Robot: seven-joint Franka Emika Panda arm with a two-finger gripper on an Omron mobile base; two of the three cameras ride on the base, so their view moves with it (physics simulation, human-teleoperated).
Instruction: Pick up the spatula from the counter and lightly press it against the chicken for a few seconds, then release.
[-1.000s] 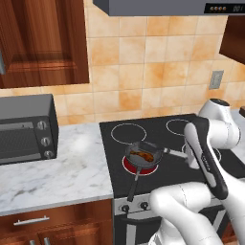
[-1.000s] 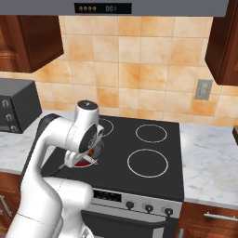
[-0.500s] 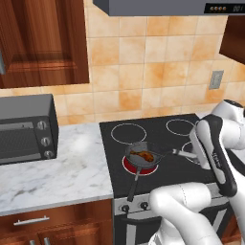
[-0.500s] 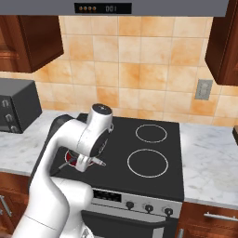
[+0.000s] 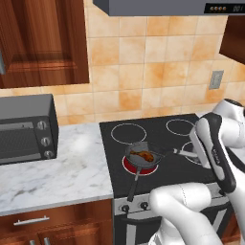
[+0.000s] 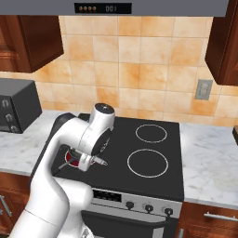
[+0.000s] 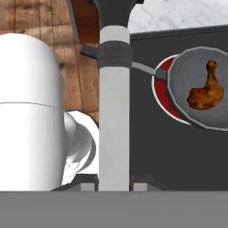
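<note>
My gripper (image 7: 115,183) is shut on the spatula (image 7: 114,111), whose grey handle runs straight up the hand view to a dark blade at the top. The browned chicken leg (image 7: 205,91) lies in a dark frying pan (image 7: 183,73) on the glowing red burner, off to the right of the spatula and apart from it. The pan's handle (image 7: 142,67) passes behind the spatula. In the left base view the spatula (image 5: 181,152) sticks out leftward from behind my forearm toward the pan (image 5: 134,152) and the chicken (image 5: 144,154). In the right base view the gripper (image 6: 94,161) hangs over the stove's front left.
The black stove top (image 5: 158,134) has several ring burners (image 6: 147,162). A dark toaster oven (image 5: 24,128) stands on the marble counter (image 5: 62,172) at left. Control knobs (image 6: 148,208) line the stove front. More marble counter (image 6: 209,162) lies to the right.
The hand has swung away from the pan toward the stove's middle, taking the spatula off the chicken. The spatula stays in the grip; pan and chicken have not moved.
</note>
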